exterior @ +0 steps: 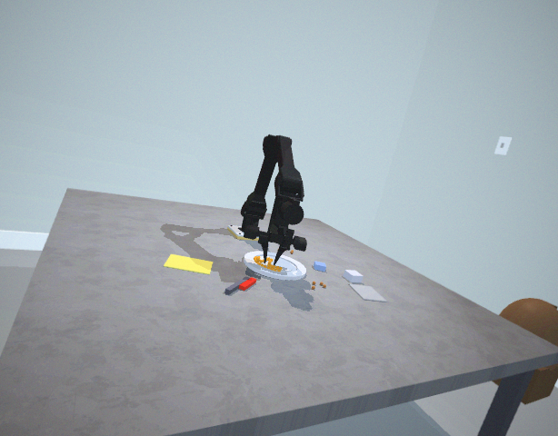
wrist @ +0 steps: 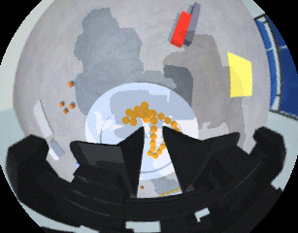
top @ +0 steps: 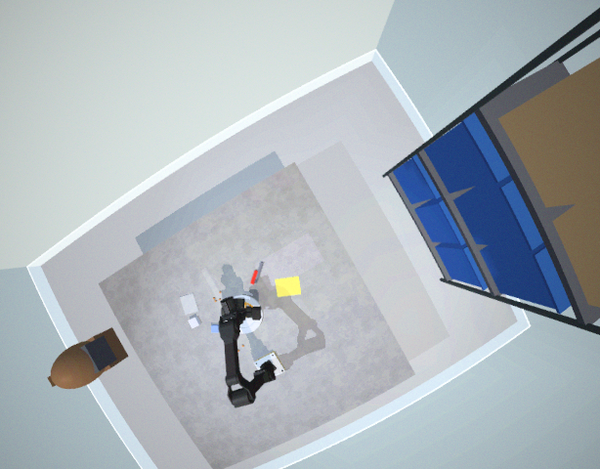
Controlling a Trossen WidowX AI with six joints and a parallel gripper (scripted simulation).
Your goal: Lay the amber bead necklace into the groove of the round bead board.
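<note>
The round white bead board [top: 254,325] [exterior: 298,273] [wrist: 96,113] lies on the table under the gripper. The amber bead necklace [exterior: 257,259] [wrist: 144,106] lies bunched on the board, with a clump on one side and a narrow loop running between and past the fingers in the wrist view. How its beads sit relative to the groove cannot be told. My gripper [exterior: 270,262] [wrist: 152,128] is partly open, its fingertips low over the board and close about part of the loop, with gaps showing beside the beads. In the top view the arm hides the fingertips and most of the necklace.
A red piece [top: 254,277] [exterior: 247,283] [wrist: 181,30] lies beside a dark grey one. A yellow sheet [top: 288,285] [exterior: 187,263] [wrist: 241,75] lies flat nearby. Small brown beads, a blue block [exterior: 319,265], a white block [exterior: 353,275] and a pale flat piece [top: 189,304] [exterior: 367,292] lie beyond the board's other side.
</note>
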